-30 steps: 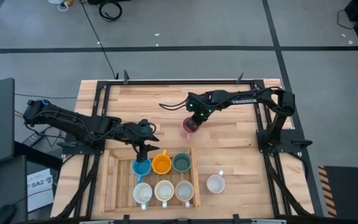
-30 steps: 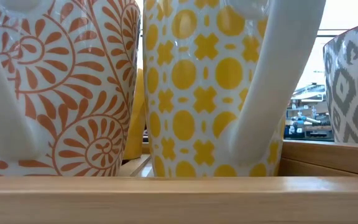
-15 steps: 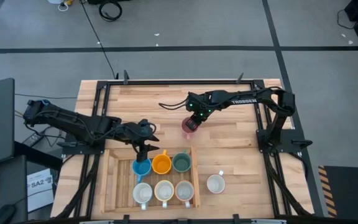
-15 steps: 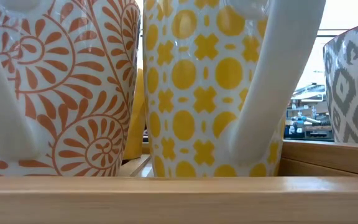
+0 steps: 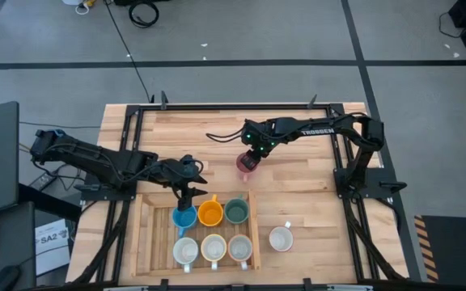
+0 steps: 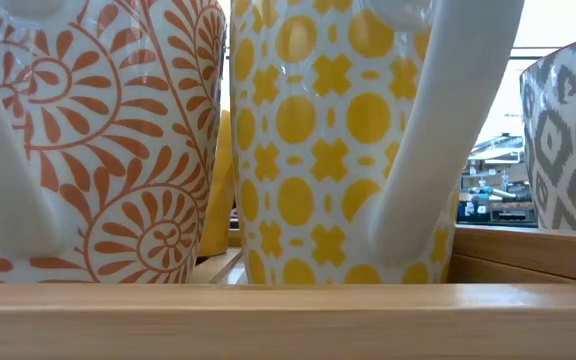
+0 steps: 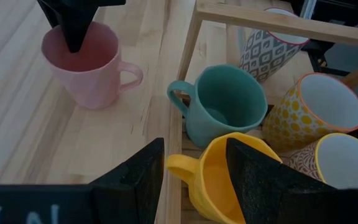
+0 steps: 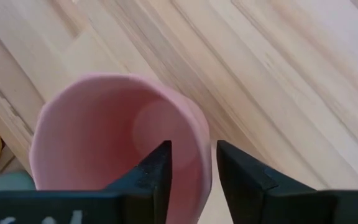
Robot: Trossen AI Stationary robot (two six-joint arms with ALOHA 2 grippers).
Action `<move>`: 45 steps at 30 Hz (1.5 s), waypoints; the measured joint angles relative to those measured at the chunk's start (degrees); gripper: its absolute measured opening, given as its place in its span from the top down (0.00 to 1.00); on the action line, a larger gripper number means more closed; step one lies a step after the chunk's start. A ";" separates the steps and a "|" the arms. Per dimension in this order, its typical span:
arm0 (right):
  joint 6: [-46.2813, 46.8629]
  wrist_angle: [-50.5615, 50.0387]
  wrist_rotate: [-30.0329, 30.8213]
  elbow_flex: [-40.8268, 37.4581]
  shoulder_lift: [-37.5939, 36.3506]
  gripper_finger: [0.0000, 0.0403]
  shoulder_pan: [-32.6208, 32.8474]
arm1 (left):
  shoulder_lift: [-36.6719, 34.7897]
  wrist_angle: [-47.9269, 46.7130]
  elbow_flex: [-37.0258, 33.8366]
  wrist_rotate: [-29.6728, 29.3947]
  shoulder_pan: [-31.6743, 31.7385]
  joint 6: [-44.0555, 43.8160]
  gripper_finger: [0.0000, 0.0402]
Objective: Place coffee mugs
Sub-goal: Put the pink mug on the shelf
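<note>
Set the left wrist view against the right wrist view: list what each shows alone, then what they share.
Left wrist only: the patterned mugs, with the left gripper above the orange mug's handle. Right wrist only: no other object. Both: the pink mug with the right gripper's fingers at its rim, one inside, the table, the tray's edge, the green mug and the orange mug.

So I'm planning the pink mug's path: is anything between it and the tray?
Nothing visible: bare table lies between the pink mug, being released at its rim by the right claw, and the tray.
</note>
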 joint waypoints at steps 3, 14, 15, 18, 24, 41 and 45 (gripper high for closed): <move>0.01 0.30 0.00 0.00 0.00 0.65 0.00 | 0.00 0.00 0.01 0.00 0.00 -0.01 0.55; 0.23 1.47 -2.18 0.00 -0.01 0.63 -0.55 | 0.00 0.00 0.00 -0.01 0.00 0.00 0.55; 0.23 1.42 -2.91 0.00 -0.10 0.63 -0.79 | 0.00 -0.02 0.01 -0.02 0.01 0.01 0.55; 0.22 1.43 -4.49 0.00 -1.05 0.63 -1.54 | 0.00 -0.02 0.01 -0.01 -0.01 -0.01 0.55; 0.15 1.50 -5.20 0.00 -4.99 0.63 -2.67 | 0.00 -0.02 0.01 -0.02 0.00 0.02 0.55; -3.06 -0.69 1.88 0.00 -22.82 0.63 0.70 | 0.00 20.21 -0.02 -5.36 0.22 20.68 0.55; -3.44 -3.41 6.95 0.00 -25.48 0.63 4.10 | 0.11 23.45 -0.02 -7.45 3.11 20.88 0.55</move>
